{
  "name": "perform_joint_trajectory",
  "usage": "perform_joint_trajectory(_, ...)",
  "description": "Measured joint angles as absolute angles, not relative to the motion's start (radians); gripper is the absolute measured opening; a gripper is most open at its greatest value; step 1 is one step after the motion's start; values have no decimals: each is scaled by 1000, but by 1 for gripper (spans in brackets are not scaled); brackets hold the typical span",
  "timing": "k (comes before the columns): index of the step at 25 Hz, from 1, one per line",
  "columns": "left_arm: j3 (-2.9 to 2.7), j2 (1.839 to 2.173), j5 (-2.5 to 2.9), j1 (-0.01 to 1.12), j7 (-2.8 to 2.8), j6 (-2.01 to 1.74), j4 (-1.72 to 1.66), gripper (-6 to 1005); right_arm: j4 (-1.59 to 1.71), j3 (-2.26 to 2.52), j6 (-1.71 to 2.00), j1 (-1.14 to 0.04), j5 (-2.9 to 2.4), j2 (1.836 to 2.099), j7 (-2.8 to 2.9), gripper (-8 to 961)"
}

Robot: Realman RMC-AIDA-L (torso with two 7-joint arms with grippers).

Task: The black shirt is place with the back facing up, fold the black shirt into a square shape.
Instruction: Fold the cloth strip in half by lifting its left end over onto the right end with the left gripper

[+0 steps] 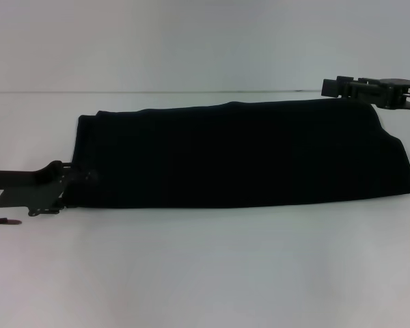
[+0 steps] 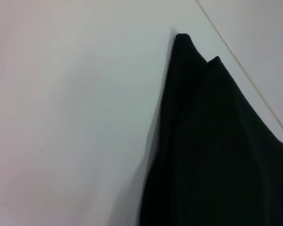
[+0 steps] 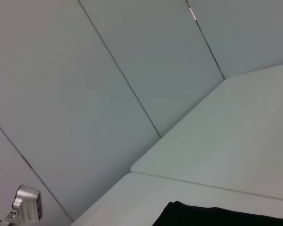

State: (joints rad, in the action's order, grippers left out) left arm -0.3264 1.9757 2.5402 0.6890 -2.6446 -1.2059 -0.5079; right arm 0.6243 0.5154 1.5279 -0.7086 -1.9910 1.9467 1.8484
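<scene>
Head view: the black shirt (image 1: pixel 239 154), folded into a long band, lies across the middle of the white table (image 1: pixel 205 273). Left gripper (image 1: pixel 78 179) meets the band's left end near the front edge; right gripper (image 1: pixel 338 87) hangs at its far right corner. Finger spread cannot be told for either.

The black shirt (image 1: pixel 239 154) is plain, unpatterned black; the table (image 1: pixel 205 273) under it is plain white.

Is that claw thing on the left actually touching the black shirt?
Touching. In the head view the left end effector meets the shirt at its left edge, with no table showing between them.
</scene>
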Motion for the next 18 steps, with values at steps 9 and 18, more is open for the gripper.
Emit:
perform_joint_trajectory(9, -355, 1976, 2540, 693, -2643, -1206, -509, 766, 624, 515, 1528, -709, -1991, 1946, 1848, 704)
perform_joint_trajectory(18, -394, 1977, 2540, 700, -2639, -1201, -510, 672, 624, 515, 1528, -709, -1991, 1946, 1848, 704)
